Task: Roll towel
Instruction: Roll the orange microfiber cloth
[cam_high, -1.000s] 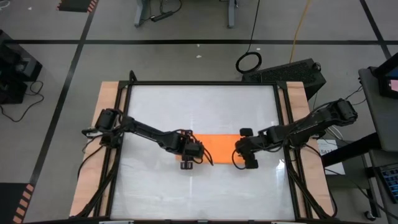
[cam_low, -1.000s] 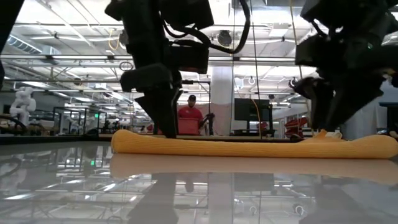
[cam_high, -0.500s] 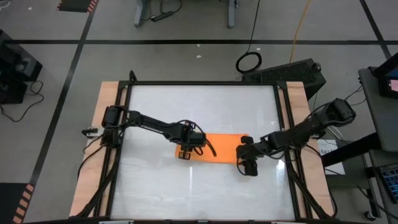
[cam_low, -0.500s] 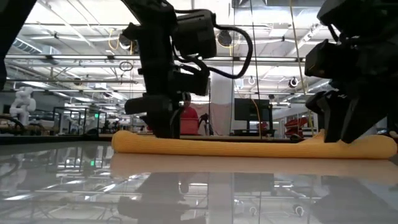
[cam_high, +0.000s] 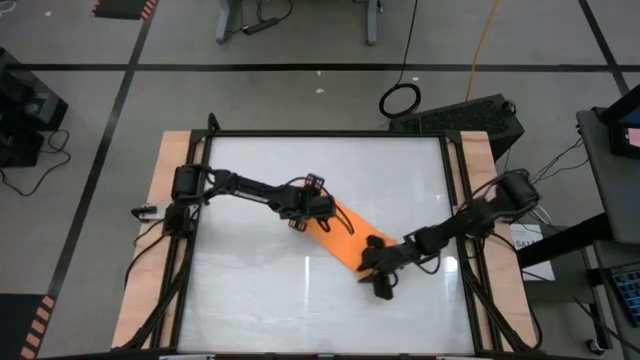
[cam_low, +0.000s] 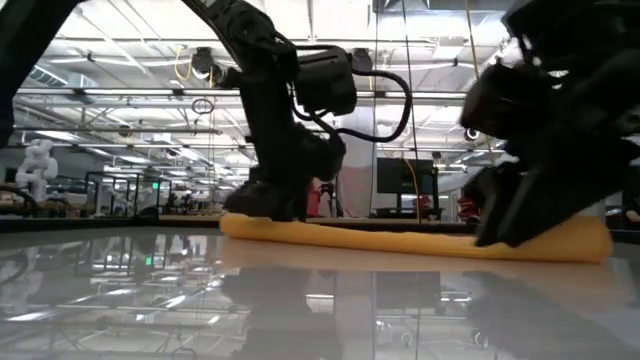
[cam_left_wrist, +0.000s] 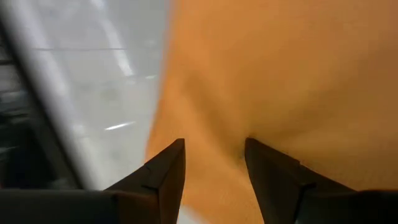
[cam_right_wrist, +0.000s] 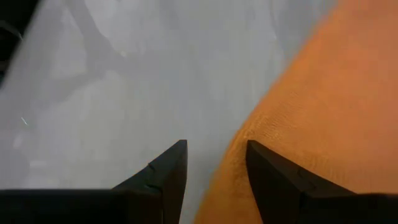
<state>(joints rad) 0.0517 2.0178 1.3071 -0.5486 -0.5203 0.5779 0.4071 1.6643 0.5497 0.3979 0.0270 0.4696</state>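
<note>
An orange towel (cam_high: 348, 236), folded into a narrow strip, lies on a white table (cam_high: 260, 300) a little right of the middle. A second ago the strip ran level with the table's front and back edges; now it slants, one end toward the back left corner, the other toward the front right.

The left gripper (cam_high: 310, 207) sits on the back-left end, its fingers (cam_left_wrist: 166, 171) parted with cloth between them. The right gripper (cam_high: 378, 270) is at the front-right end, fingers (cam_right_wrist: 168, 168) parted astride the towel's edge. Whether either truly pinches the cloth is unclear.

Both arms have swung the strip around; rolling seems not yet begun.
</note>
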